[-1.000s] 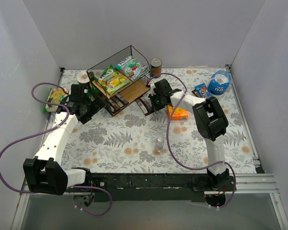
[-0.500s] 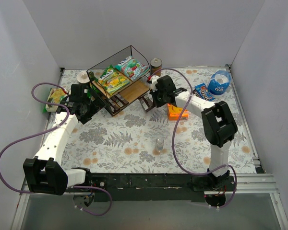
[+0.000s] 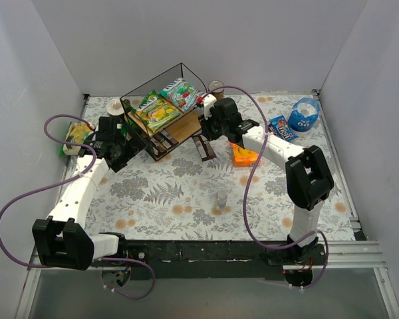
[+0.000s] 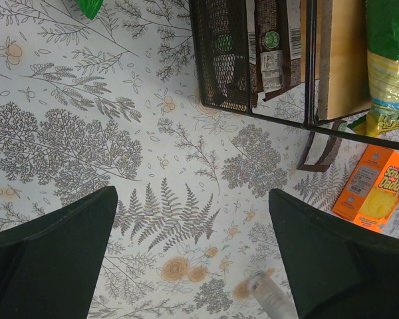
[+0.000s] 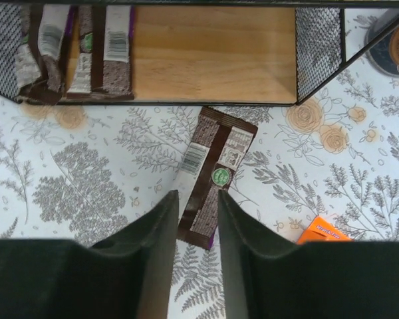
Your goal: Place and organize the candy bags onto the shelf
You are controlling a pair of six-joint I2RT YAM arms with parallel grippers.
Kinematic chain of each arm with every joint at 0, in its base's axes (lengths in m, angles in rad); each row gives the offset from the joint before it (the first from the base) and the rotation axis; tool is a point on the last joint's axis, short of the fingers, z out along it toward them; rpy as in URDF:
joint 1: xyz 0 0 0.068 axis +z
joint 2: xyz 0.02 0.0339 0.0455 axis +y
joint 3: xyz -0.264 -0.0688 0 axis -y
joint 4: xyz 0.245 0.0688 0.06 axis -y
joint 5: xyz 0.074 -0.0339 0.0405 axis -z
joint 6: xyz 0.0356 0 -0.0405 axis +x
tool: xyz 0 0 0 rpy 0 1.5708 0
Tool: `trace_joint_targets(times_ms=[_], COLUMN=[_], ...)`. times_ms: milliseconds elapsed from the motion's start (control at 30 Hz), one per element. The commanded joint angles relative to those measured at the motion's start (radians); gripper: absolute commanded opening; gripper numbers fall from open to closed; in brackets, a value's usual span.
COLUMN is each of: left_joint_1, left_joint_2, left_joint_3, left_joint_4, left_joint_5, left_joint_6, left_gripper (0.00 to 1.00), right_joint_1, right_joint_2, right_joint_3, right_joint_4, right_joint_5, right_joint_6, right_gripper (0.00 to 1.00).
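Observation:
The shelf stands at the back left, tipped, with a green-yellow bag and a teal-white bag on its upper board. Dark wrappers lie on the lower board. A dark brown wrapper lies flat on the table in front of the shelf. My right gripper hovers above its near end, open, with nothing between the fingers. My left gripper is wide open over bare table, left of the shelf. Another green-yellow bag lies far left and a small blue pack far right.
An orange box lies right of the brown wrapper. A blue pouch with eyes sits at the back right. A small clear bottle stands mid-table, a can behind the shelf and a white-topped object at its left.
My right gripper's jaws have parted, and the arm has risen well above the table. The brown wrapper stays on the table. The left arm has not moved.

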Motion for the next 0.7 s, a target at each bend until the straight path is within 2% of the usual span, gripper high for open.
trace_joint_targets(times_ms=[0, 100, 200, 333, 667], left_joint_1=[-0.001, -0.001, -0.001, -0.001, -0.001], left_joint_2=[-0.003, -0.004, 0.0, 0.006, 0.002], left_joint_3=[0.022, 0.02, 0.02, 0.02, 0.008], left_joint_4=[-0.011, -0.014, -0.013, -0.011, -0.01], left_joint_5=[-0.026, -0.027, -0.029, -0.026, -0.029], left_joint_6=[0.011, 0.013, 0.015, 0.015, 0.014], left_gripper=[0.98, 0.98, 0.98, 0.98, 0.98], right_joint_1=[0.0, 0.002, 0.011, 0.018, 0.031], right_joint_2=[0.089, 0.115, 0.143, 0.179, 0.265], right_joint_3=[0.11, 0.091, 0.08, 0.081, 0.101], right_joint_4=[-0.095, -0.099, -0.109, -0.111, -0.141], right_joint_5=[0.069, 0.069, 0.104, 0.116, 0.121], right_joint_6=[0.018, 0.056, 0.07, 0.075, 0.107], right_gripper=[0.52, 0.65, 0.73, 0.77, 0.8])
